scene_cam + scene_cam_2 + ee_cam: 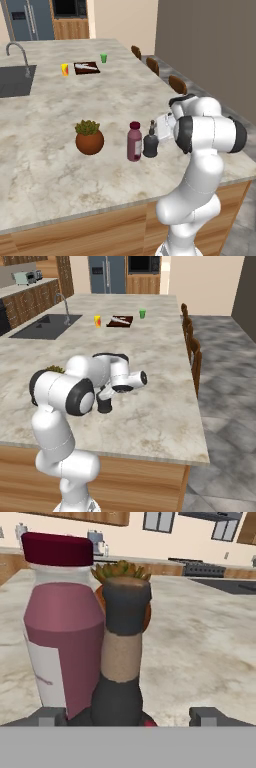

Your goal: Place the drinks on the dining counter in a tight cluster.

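Two of the drinks stand upright and touching on the desk (pixel 60 170): the dark-red bottle (pixel 134 142) with its maroon cap, and the squat black bottle (pixel 150 144) pressed up against its right side. I can see my hand (pixel 128 716) level with the black bottle's neck and shoulder, fingertips (pixel 50 716) spread wide on either side of it and gripping nothing. I read that as a release: the black bottle sits on its own base, shoved in beside the red one so that the pair forms the start of the cluster the task wants.

The plant pot (pixel 90 140) sits near the red bottle on its far side from me, apart from it, so it does not crowd the cluster. The yellow cup (pixel 65 69), green cup (pixel 103 58) and a dark board (pixel 86 67) lie well away toward the far end of the desk, near the sink (pixel 15 80).

The white bottle with the blue cap I cannot find in these views, so the task looks roughly two-thirds done. My next concern is backing the hand straight out without nudging the black bottle's narrow neck.
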### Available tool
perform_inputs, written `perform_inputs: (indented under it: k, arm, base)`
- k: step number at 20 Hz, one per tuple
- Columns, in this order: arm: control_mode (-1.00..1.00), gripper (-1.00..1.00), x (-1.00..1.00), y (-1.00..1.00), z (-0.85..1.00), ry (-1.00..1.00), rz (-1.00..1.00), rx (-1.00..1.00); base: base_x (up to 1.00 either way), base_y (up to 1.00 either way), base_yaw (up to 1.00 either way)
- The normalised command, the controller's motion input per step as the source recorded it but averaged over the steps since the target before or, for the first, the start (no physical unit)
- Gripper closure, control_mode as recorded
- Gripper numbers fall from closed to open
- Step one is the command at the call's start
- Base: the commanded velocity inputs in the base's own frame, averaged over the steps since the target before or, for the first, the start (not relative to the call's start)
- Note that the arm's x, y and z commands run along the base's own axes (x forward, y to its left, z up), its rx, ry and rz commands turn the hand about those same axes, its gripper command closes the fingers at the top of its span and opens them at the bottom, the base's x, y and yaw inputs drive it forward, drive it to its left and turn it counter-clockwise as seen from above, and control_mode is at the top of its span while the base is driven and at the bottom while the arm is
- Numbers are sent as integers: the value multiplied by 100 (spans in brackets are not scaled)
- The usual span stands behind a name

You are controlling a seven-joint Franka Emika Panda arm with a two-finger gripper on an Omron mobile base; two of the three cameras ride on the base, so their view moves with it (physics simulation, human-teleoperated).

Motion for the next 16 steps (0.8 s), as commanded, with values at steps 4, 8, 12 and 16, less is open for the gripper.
perform_inputs:
  k: [4, 8, 12, 16]
  arm:
    - [-100, -100, -4, -51, 29, 0, -1, 0]
    - [-100, -100, -18, -53, 49, 5, -3, 0]
    - [-100, -100, 0, -41, 45, 22, -12, -6]
    - [-100, -100, -2, -18, 27, 28, -29, -17]
  base:
    - [0, 0, 0]
    - [0, 0, 0]
    - [0, 0, 0]
    - [0, 0, 0]
